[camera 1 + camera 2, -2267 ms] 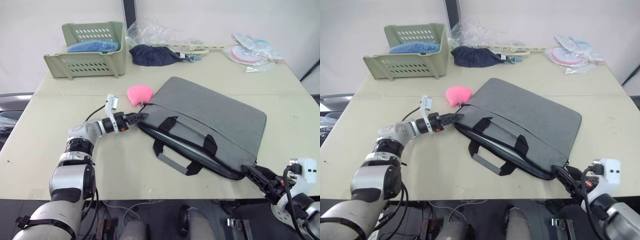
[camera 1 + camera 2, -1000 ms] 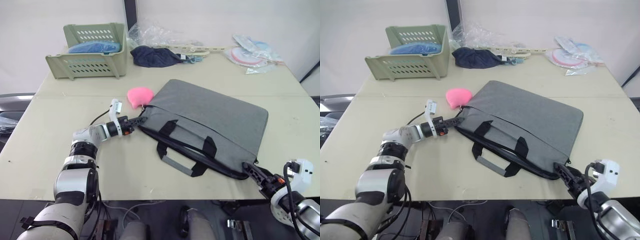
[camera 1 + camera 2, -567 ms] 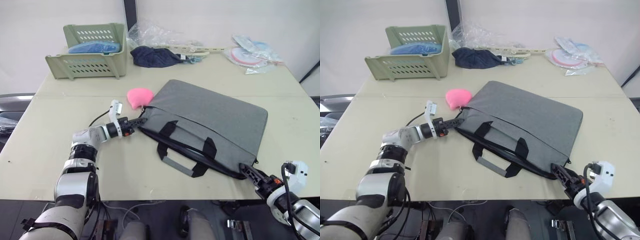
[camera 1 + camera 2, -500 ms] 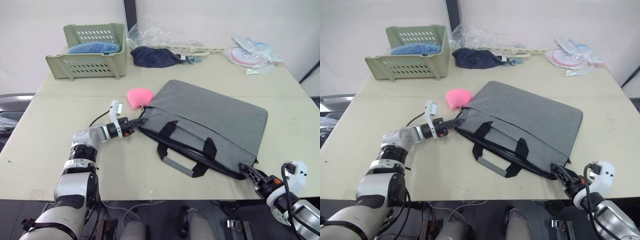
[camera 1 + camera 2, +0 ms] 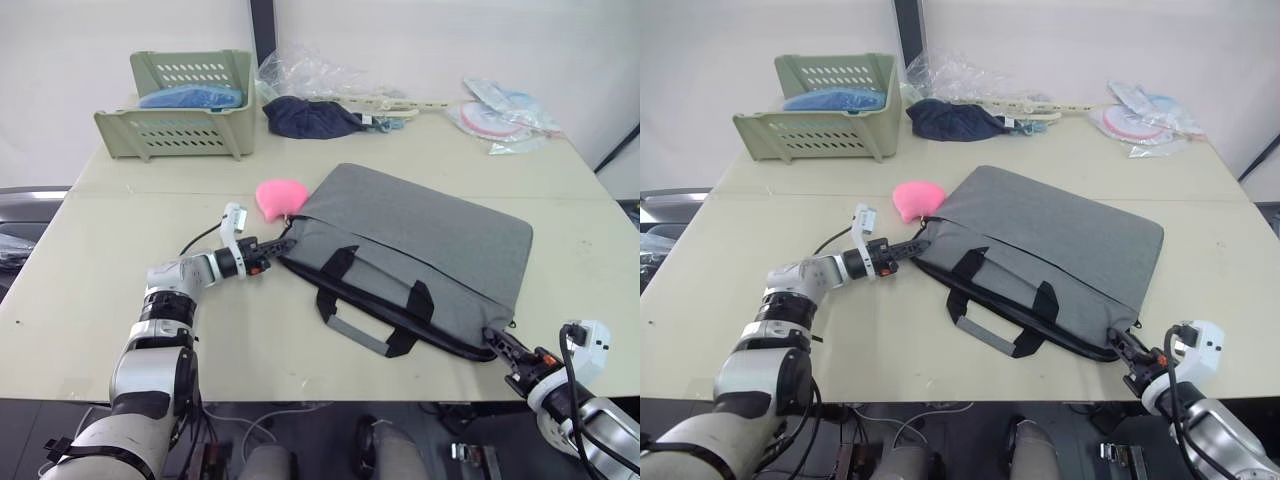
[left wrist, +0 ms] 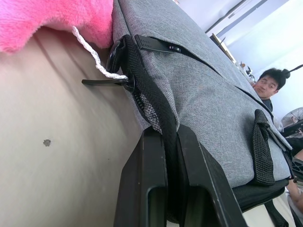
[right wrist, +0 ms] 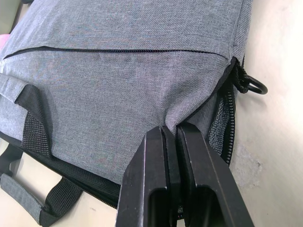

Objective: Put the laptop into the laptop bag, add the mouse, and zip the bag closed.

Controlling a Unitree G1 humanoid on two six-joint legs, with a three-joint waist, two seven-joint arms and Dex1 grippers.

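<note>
Now left gripper (image 5: 275, 244) clamped on laptop bag (image 5: 420, 250) corner near pompom (image 5: 280, 194); right gripper (image 5: 1122, 353) pinches opposite corner; zipper line spans between them.

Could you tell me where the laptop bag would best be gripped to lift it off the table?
Probably the laptop bag's grey strap handle, approached from the table's near edge: it lies flat there, clear of both grippers, left gripper and right gripper, which pinch opposite corners.

A plain lab workspace: beige table (image 5: 100, 290), bare white wall (image 5: 90, 25), green storage basket (image 5: 180, 105).
</note>
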